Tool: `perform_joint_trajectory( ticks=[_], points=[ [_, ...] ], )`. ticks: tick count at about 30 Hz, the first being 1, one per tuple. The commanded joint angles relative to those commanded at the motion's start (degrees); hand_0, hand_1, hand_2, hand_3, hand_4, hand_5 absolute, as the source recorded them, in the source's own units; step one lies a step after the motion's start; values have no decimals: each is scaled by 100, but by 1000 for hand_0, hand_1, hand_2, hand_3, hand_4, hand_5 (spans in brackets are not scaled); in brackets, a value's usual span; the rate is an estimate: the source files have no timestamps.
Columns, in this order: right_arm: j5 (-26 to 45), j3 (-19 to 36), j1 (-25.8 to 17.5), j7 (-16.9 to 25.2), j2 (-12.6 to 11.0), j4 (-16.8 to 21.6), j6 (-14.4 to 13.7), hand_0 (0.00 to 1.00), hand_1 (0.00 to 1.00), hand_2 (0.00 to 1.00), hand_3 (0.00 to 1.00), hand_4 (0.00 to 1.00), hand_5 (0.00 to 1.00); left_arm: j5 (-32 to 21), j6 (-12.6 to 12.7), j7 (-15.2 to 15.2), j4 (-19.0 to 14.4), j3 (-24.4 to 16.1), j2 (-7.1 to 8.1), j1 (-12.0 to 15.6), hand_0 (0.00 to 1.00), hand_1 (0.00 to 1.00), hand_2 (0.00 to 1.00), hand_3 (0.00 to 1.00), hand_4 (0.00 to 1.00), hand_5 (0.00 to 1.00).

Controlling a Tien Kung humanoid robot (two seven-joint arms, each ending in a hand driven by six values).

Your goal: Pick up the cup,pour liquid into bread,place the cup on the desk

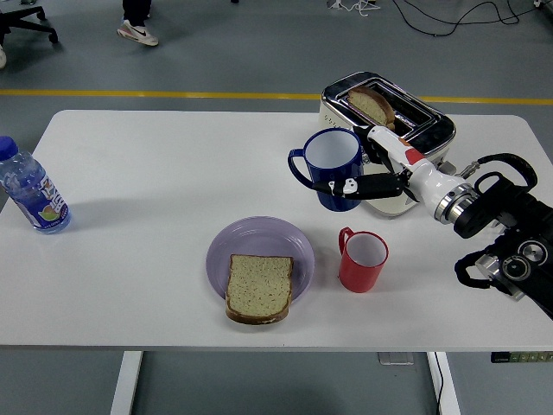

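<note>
A dark blue cup (330, 167) with a white inside is upright, its handle to the left, just left of the toaster. My right hand (373, 169) is wrapped around its right side, thumb in front and fingers behind, so it is shut on the cup. The cup hangs well above the table. A slice of brown bread (259, 288) lies on a lilac plate (301, 251) near the front edge, below and left of the cup. My left arm is out of sight.
A red mug (362, 260) stands right of the plate. The white and chrome toaster (406, 130) holds a slice of bread. A water bottle (30, 190) stands at the left edge; a metal rack (517, 208) sits at the right. A person's feet show at the top left.
</note>
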Motion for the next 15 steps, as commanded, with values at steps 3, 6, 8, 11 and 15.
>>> perform_joint_trajectory(
  ticks=[3,6,8,11,15],
  points=[
    [137,257,-203,-14,-31,52,-53,440,406,548,565,638,2,9,-5,-5,-1,-3,-3,2,668,736,736,627,392,998],
    [138,510,-406,22,-42,82,-132,440,406,548,565,638,2,8,-6,-10,-2,-8,-6,9,668,736,736,627,392,998],
    [123,702,-548,62,-41,92,-198,429,403,544,564,640,2,5,-7,-13,-2,-2,-10,19,668,735,737,627,393,998],
    [38,952,-748,145,-24,94,-324,429,403,544,564,640,2,9,-8,-19,-2,10,-14,31,668,735,737,627,393,998],
    [-225,1343,-1076,290,21,45,-554,425,396,538,563,638,2,10,-10,-24,-3,35,-18,46,668,735,736,627,393,998]
  ],
)
